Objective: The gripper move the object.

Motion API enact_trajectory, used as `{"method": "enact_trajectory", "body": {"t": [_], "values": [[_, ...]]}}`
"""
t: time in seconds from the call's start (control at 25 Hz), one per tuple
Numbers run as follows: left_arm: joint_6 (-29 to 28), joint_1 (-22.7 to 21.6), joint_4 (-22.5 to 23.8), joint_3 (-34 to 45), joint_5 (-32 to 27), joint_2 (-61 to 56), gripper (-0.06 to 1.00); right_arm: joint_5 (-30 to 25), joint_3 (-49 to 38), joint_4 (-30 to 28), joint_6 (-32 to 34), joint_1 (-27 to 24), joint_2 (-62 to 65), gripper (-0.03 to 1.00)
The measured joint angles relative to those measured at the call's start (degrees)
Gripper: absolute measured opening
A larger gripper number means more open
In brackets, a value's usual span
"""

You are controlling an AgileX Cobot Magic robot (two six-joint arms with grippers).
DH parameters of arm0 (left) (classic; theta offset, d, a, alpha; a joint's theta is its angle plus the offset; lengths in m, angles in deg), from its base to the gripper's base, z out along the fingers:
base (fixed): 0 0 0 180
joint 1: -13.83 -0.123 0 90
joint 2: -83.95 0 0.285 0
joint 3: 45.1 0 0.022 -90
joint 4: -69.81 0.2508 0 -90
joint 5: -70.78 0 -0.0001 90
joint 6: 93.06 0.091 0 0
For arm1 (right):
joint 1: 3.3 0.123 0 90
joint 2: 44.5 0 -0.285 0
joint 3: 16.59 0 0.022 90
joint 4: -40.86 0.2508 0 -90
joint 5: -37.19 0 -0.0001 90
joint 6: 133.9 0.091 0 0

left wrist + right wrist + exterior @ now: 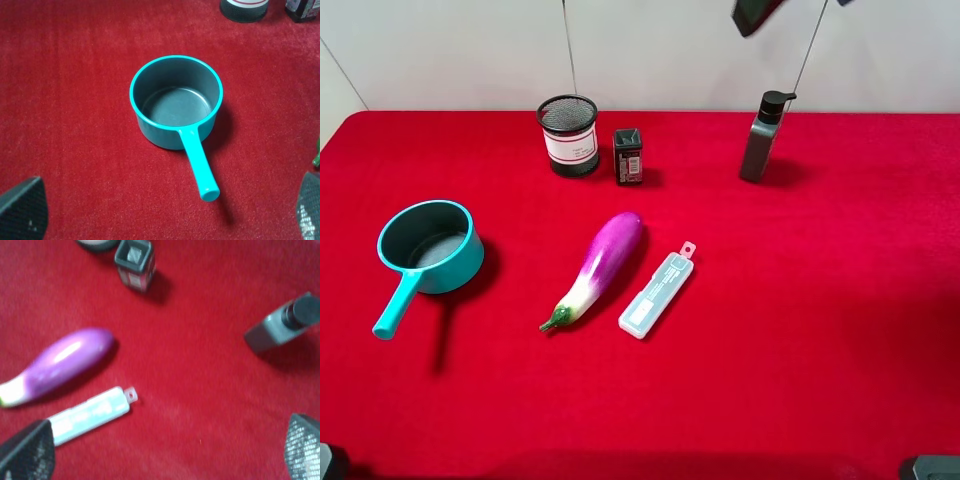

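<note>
The small black box [628, 156] with a red-and-white label stands upright at the back of the red table, just right of the mesh cup [568, 134]. It also shows in the right wrist view [134, 260] and at the edge of the left wrist view [301, 9]. My right gripper [165, 450] is open and empty, high above the table, well short of the box. A dark part of that arm [755, 15] shows at the top edge. My left gripper [165, 205] is open and empty, held above the table short of the teal saucepan [175, 102].
The teal saucepan [430, 248] sits at the left. A purple eggplant [598, 266] and a translucent flat case [657, 294] lie mid-table. A tall dark grey pump bottle [760, 140] stands at the back right. The table is covered in red cloth [800, 330].
</note>
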Motion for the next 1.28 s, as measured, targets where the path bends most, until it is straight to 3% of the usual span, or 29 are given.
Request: {"method": "enact_trajectory", "body": {"t": [0.92, 1.08, 1.28], "values": [[0.00, 0.00, 0.00, 0.00, 0.00, 0.00, 0.98, -0.09, -36.22, 1.01, -0.69, -0.33, 41.80, 0.69], [0.00, 0.00, 0.00, 0.00, 0.00, 0.00, 0.98, 0.15, -42.58, 2.93, -0.67, -5.72, 51.04, 0.69], [0.00, 0.00, 0.00, 0.00, 0.00, 0.00, 0.98, 3.78, -48.27, 3.72, -0.52, -17.02, 61.90, 0.69]]}}
